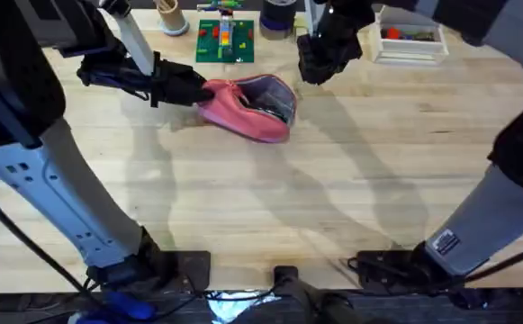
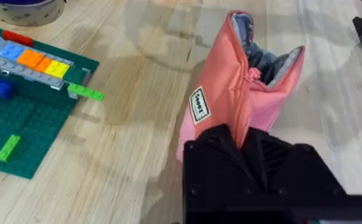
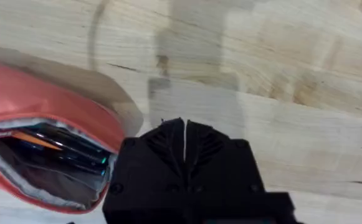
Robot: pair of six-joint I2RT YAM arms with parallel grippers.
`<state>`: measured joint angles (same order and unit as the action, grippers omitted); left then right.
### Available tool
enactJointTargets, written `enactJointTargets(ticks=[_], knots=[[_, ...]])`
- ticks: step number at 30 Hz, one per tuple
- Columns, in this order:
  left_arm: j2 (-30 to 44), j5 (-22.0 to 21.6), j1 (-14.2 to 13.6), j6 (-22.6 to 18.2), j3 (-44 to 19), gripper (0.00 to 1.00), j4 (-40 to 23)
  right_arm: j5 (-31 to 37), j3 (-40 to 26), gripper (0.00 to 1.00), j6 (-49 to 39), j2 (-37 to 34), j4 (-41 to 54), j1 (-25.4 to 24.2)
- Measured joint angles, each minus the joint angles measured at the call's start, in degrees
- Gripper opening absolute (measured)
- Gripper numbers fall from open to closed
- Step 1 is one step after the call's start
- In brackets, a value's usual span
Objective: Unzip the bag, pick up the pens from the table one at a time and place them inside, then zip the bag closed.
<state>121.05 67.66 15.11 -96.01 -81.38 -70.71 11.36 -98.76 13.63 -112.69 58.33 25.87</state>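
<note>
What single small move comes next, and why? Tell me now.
Probably open the right pincer, drawing it back a little from the bag. The pens already lie inside the bag, its mouth still gapes, and the left pincer grips one end, steadying it. The right pincer is shut and holds nothing, beside the bag.

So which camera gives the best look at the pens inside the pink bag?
The right wrist view: it looks into the open bag, where the pens lie against the lining, one orange. The left wrist view shows the bag's outside and gaping mouth, no pens visible. From overhead, the opening is too small to tell.
</note>
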Motion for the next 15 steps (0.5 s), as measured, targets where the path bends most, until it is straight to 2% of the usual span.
enactJointTargets(ticks=[5, 14, 15], knots=[[0.02, -0.02, 0.01, 0.0, 0.0, 0.042, 0.01, 0.29, 0.04, 0.033, 0.0, 2.62, 0.0, 1.55], [0.0, -0.14, 0.01, 0.0, 0.0, 0.041, 0.01, 0.24, 0.04, 0.033, -0.02, 12.97, 0.39, 7.74], [0.0, -0.28, -0.01, 0.0, 0.02, 0.041, 0.01, 0.21, 0.04, 0.059, -0.02, 13.63, 0.44, 8.25]])
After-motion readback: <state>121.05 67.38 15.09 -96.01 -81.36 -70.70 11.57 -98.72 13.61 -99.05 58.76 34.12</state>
